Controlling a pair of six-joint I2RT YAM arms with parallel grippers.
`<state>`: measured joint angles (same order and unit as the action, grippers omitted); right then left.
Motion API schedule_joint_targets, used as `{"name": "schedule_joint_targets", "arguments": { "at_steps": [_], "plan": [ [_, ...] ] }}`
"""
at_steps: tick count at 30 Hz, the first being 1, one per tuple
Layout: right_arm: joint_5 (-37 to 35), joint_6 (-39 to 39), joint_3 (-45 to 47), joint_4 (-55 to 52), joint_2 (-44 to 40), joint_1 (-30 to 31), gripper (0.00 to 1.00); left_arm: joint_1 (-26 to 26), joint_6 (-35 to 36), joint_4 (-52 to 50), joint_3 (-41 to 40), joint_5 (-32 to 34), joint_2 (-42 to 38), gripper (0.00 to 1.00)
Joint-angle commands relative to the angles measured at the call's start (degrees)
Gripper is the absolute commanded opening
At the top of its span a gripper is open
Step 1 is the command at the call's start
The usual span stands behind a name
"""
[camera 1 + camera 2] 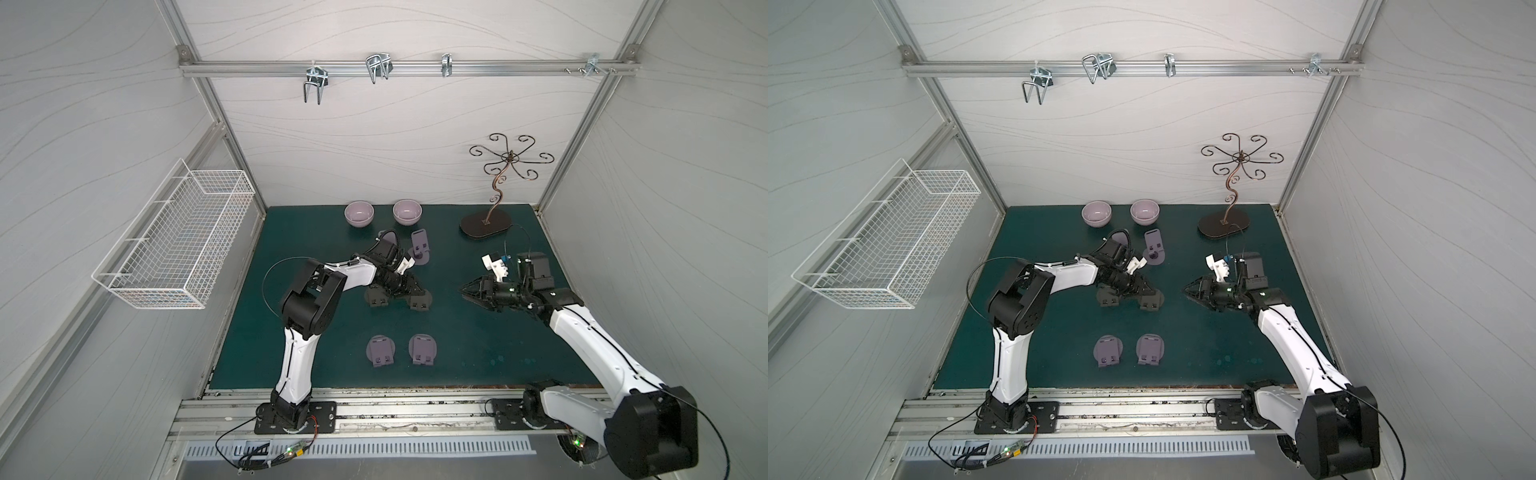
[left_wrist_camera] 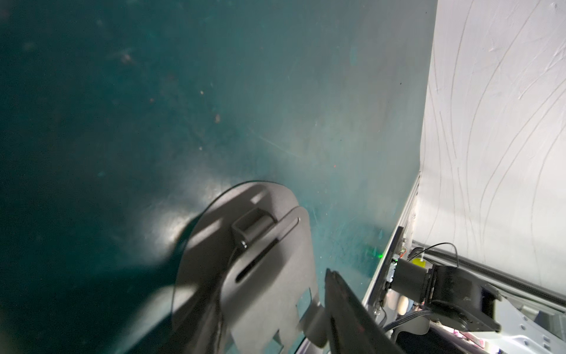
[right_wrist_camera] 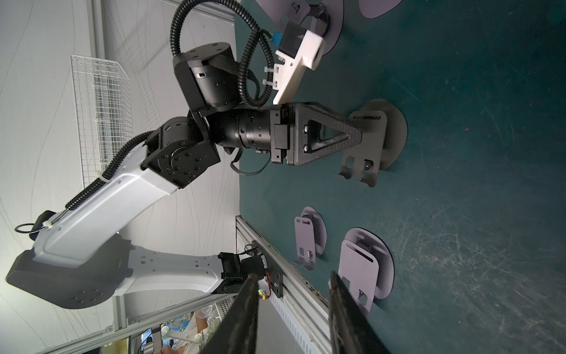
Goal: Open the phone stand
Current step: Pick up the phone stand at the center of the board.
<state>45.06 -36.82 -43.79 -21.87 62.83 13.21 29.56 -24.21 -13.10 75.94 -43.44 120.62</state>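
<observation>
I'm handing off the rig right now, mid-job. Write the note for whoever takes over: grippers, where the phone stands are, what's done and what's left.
Left gripper: down on the right dark stand in the middle row, fingers either side of its plate. I cannot tell whether it has clamped.
Right gripper: open, empty, hovering over the mat beside that row.
Stands: both back lavender stands are open, plates raised. The left dark stand, front-left lavender stand and front-right lavender stand lie folded.
Done: two stands opened.
Left: raise the right dark stand's plate, then probably the other three.
</observation>
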Motion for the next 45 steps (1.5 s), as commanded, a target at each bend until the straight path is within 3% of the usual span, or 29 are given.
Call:
{"name": "schedule_joint_targets", "arguments": {
  "at_steps": [1, 6, 8, 17, 25, 34, 40, 45],
  "plan": [
    [-0.6, 0.5, 0.1, 0.6, 0.2, 0.9, 0.38, 0.5, 0.3, -0.7, 2.3, -1.1, 2.2, 0.36],
    [-0.7, 0.4, 0.2, 0.9, 0.3, 1.4, 0.38, 0.8, 0.9, -2.8, 3.0, -0.9, 3.0, 0.07],
    [-0.8, 0.4, 0.3, 0.9, 0.2, 1.4, 0.38, 1.1, 1.1, -3.6, 3.2, -0.9, 3.1, 0.00],
    [-0.1, 0.5, 0.7, 0.2, -0.7, 1.5, 0.38, 1.4, -0.7, -2.8, 0.1, -1.9, -0.8, 0.00],
    [2.0, 0.9, 1.0, -4.0, -5.5, 1.5, 0.39, -0.1, -20.0, 19.0, -15.5, -9.5, -17.0, 0.00],
    [5.1, -3.0, 1.0, -1.6, -9.8, 5.9, 0.44, 0.6, -39.1, 34.7, -25.8, -7.2, -35.4, 0.00],
    [8.2, -13.1, 7.1, 13.3, -10.4, 8.1, 0.43, 2.4, -42.7, 38.9, -30.2, -5.3, -42.9, 0.00],
    [7.3, -13.5, 6.8, 16.1, -9.7, 10.3, 0.42, 3.6, -45.0, 41.8, -32.3, -4.4, -45.6, 0.00]
  ]
}}
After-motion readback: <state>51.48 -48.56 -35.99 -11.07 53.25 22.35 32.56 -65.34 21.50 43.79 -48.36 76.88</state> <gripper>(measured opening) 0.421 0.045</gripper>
